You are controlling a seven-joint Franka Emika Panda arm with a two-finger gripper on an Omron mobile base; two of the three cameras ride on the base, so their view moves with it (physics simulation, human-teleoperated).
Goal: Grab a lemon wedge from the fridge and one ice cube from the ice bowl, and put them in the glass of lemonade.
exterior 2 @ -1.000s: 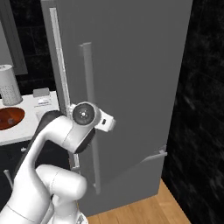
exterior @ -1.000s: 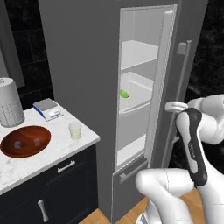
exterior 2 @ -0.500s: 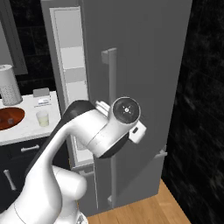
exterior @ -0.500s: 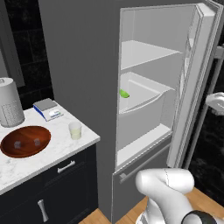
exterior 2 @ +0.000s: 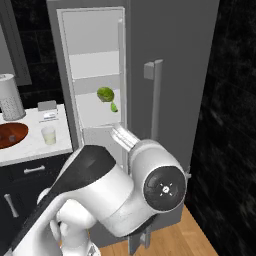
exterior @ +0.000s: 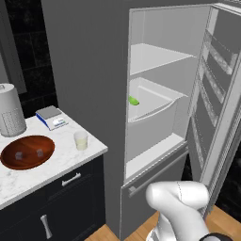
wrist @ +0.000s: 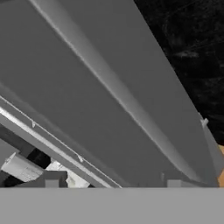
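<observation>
Fridge (exterior: 84, 56) door swung wide open so lemon wedge (exterior: 134, 100) on the shelf inside can be reached; glass of lemonade (exterior: 81, 140) waiting left of fridge beside ice bowl (exterior: 27, 151); cannot tell if fingers apart or together.

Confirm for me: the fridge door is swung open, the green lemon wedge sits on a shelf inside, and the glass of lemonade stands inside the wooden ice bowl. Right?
Not quite. The glass of lemonade stands on the marble counter beside the ice bowl, not inside it, as the left base view shows. The rest holds: the fridge door is swung open, and the lemon wedge sits on a shelf inside.
</observation>
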